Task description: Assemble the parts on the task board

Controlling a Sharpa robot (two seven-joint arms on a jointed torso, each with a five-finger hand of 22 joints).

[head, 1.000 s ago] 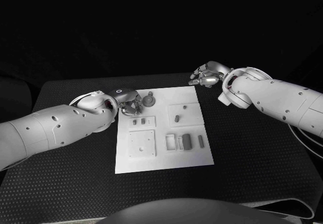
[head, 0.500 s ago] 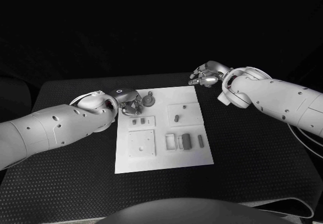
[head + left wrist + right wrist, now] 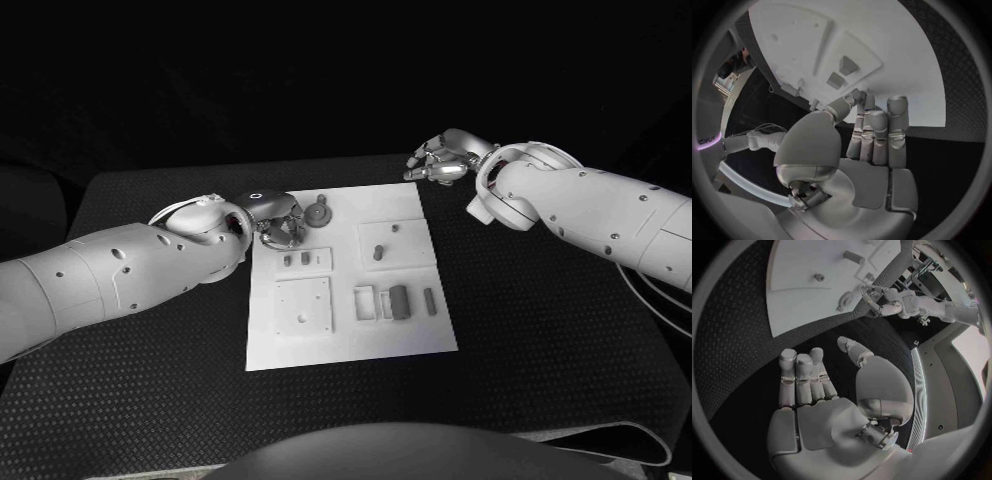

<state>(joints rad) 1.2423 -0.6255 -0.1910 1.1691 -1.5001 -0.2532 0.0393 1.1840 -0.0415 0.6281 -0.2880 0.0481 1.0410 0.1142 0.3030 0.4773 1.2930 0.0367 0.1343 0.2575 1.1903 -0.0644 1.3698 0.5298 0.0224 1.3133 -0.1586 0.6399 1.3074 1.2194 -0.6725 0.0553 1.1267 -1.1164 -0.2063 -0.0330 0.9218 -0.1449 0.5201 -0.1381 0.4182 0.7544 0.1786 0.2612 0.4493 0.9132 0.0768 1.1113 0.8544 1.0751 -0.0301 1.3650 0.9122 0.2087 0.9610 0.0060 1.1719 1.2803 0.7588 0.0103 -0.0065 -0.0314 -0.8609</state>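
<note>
The left robot hand (image 3: 278,222) sat low at the far-left corner of the task board (image 3: 351,345), right beside the round grey part with a tab (image 3: 317,213) that lay near the board's far edge. From the head view its fingertips looked bunched close to that part, but whether they pinched it or merely touched the board, I couldn't tell. The left wrist view had the fingers (image 3: 878,131) held straight and close together over the board's edge, thumb reaching in, nothing clearly between them. My read: it was lining up a pick on that round piece.

The right robot hand (image 3: 444,160) hung off the board's far-right corner, above the black surface (image 3: 548,330), fingers loosely curled and apart, carrying nothing. The right wrist view showed bare palm and fingers (image 3: 801,375). That looked like a parked pose, keeping clear so the left had room.

The remaining parts waited on the board: two small ones in a left tray (image 3: 296,260), a peg on the middle plate (image 3: 379,254), and grey blocks (image 3: 400,301) nearer the robot, all unassembled by the look of it
</note>
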